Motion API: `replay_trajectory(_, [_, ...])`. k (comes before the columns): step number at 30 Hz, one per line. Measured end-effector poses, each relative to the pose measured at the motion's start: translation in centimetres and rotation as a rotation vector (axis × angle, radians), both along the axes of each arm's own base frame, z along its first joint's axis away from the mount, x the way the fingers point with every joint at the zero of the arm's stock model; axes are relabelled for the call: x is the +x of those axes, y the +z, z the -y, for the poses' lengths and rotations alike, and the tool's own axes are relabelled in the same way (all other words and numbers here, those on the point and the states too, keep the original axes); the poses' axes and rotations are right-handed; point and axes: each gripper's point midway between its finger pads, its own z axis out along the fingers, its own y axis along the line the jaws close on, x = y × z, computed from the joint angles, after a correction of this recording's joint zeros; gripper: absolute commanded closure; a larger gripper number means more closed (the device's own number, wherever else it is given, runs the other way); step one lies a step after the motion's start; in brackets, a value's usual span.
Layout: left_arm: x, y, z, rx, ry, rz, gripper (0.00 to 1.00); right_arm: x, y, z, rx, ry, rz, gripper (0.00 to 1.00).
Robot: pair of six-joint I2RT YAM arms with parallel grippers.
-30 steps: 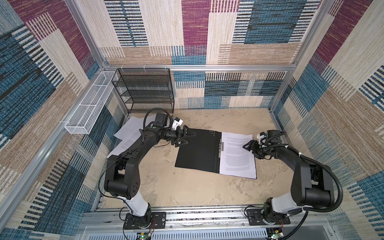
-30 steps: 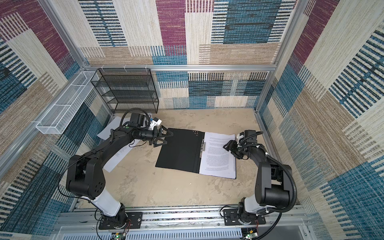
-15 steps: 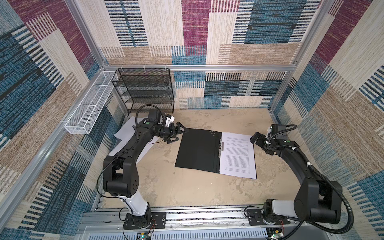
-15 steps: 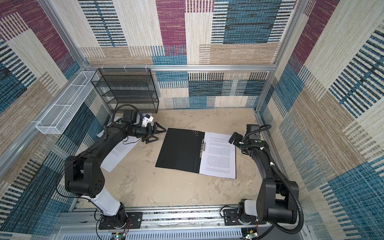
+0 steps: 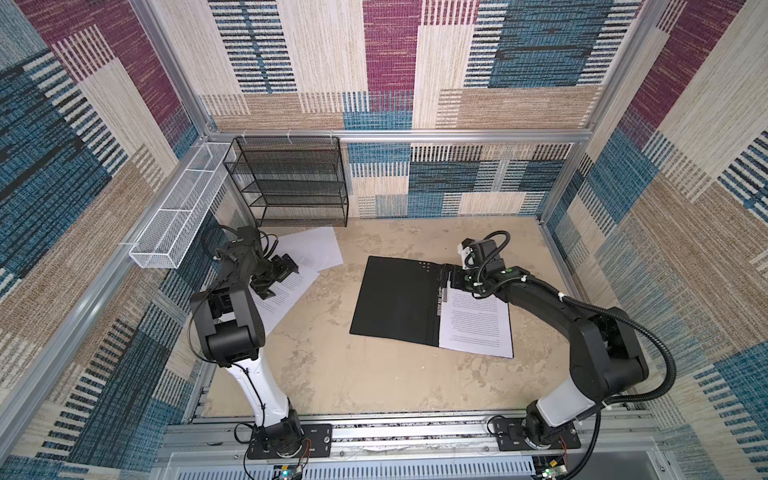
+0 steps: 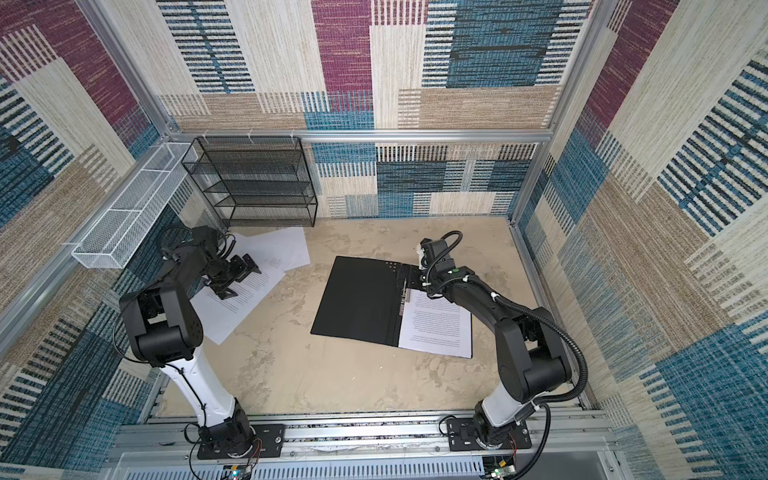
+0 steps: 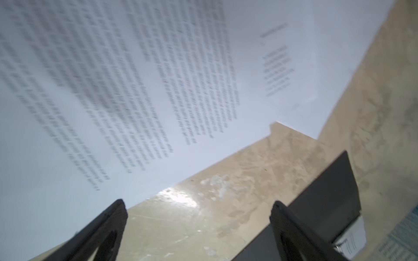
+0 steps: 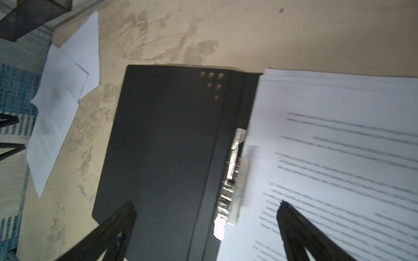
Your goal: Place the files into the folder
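Several loose files (image 5: 309, 249) lie left of the open folder (image 5: 395, 299); with your left gripper (image 5: 279, 279) wide and empty over them, pinch one sheet's edge low, right gripper (image 5: 446, 277) equally wide above the clip (image 5: 441, 296).

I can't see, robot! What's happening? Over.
Left hand, right hand open, empty. Folder open, some sheets inside. Other sheets loose by left hand. Nothing in the way.

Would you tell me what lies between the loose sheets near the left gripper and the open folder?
Nothing: both top views show only bare beige table between the loose sheets and the folder.
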Motion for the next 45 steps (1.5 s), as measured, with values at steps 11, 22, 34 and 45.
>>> replay_trajectory(11, [-5.7,-4.8,-2.6,0.032,0.028,-0.203,0.01,-1.6,0.0,-3.2,0.106,0.124,0.0,0.0])
replay_trajectory(22, [-7.0,-6.1,4.0,-0.001,-0.146,-0.254,0.01,-1.6,1.6,-4.3,0.161,0.169,0.037,0.01])
replay_trajectory(34, [-1.6,1.6,8.0,-0.056,-0.241,0.016,0.01,-1.7,2.0,-4.6,0.174,0.187,0.045,0.0])
replay_trajectory(45, [1.6,-2.0,-1.6,0.012,-0.1,-0.063,0.01,-3.2,2.8,-6.6,0.219,0.287,0.046,0.0])
